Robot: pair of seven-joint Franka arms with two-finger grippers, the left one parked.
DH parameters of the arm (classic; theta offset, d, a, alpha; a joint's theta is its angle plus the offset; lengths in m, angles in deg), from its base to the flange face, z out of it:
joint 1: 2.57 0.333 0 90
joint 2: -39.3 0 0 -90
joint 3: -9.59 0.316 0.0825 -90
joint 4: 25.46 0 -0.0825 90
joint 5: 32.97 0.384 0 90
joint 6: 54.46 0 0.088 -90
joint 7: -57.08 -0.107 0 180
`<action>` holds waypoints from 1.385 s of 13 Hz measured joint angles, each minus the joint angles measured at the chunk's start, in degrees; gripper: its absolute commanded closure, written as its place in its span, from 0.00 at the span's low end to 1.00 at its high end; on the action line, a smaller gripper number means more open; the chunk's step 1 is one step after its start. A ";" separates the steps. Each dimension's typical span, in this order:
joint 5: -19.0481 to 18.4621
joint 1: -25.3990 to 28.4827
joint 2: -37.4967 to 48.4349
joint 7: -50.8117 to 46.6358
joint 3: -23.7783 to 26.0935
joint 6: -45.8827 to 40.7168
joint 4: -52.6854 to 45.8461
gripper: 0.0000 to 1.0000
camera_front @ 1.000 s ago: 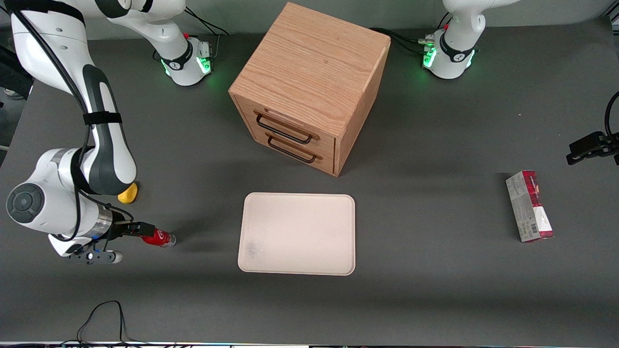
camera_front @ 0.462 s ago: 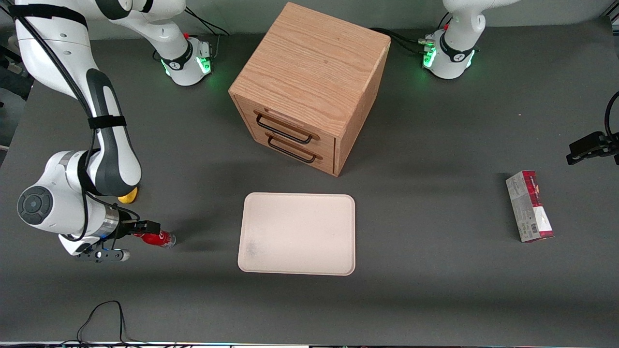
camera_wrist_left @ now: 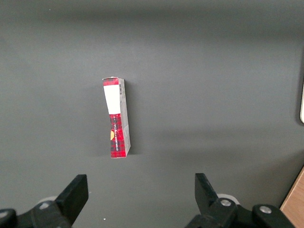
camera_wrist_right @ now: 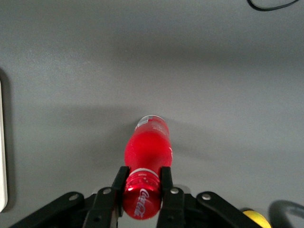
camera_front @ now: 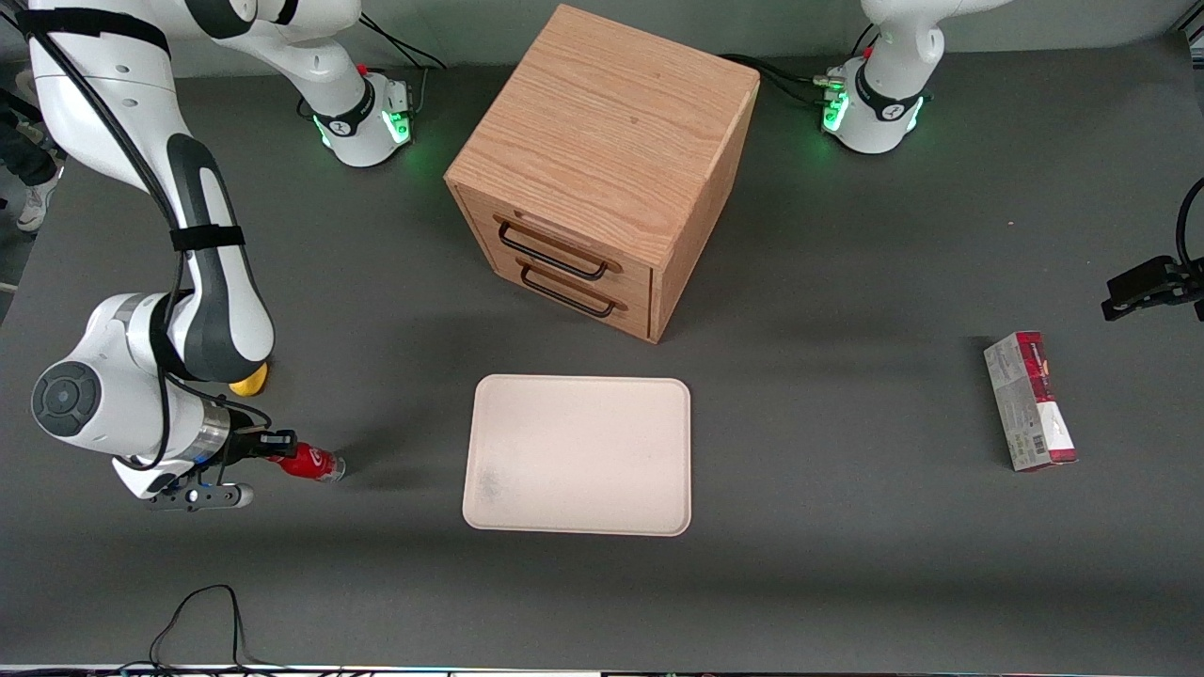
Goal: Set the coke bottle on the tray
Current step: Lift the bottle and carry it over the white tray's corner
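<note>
One grey table (camera_front: 847,583) carries everything here, and on it I count one wooden cabinet (camera_front: 602,141) with two drawers, each drawer having one black handle. In front of the cabinet, nearer to the front camera, lies one tray (camera_front: 578,456), cream-white and flat, with nothing on it. Toward the parked arm's end of the table lies one red-and-grey carton (camera_front: 1030,401), flat on its side. Toward the working arm's end, well apart from the tray, there is one gripper (camera_front: 273,445) held low over the table, and its two fingers (camera_wrist_right: 118,183) are pinching the neck end of the one coke bottle (camera_front: 308,462). The bottle is upright, with its cap inside the gripper and its silvery base (camera_wrist_right: 151,122) pointing down at the table; I cannot tell if the base touches the table. One small yellow lump (camera_front: 249,379) sits near the gripper, farther from the front camera, partly hidden by the arm.
</note>
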 measured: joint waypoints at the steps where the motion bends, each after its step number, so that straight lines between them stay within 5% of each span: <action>1: 0.00 0.03 0.05 0.00 0.03 0.22 -0.49 0.98; 3: -0.02 0.21 0.18 0.00 0.14 -2.17 -3.77 0.98; 6: -1.56 0.93 0.82 0.00 0.57 -18.42 -16.53 0.96; 10: -5.30 1.45 2.03 -3.95 8.19 -32.75 -30.53 0.92; 14: -12.93 2.16 -1.51 -17.45 23.32 -28.64 -30.91 0.89; 18: -16.85 4.34 -11.39 -21.34 26.11 -16.49 -30.67 0.87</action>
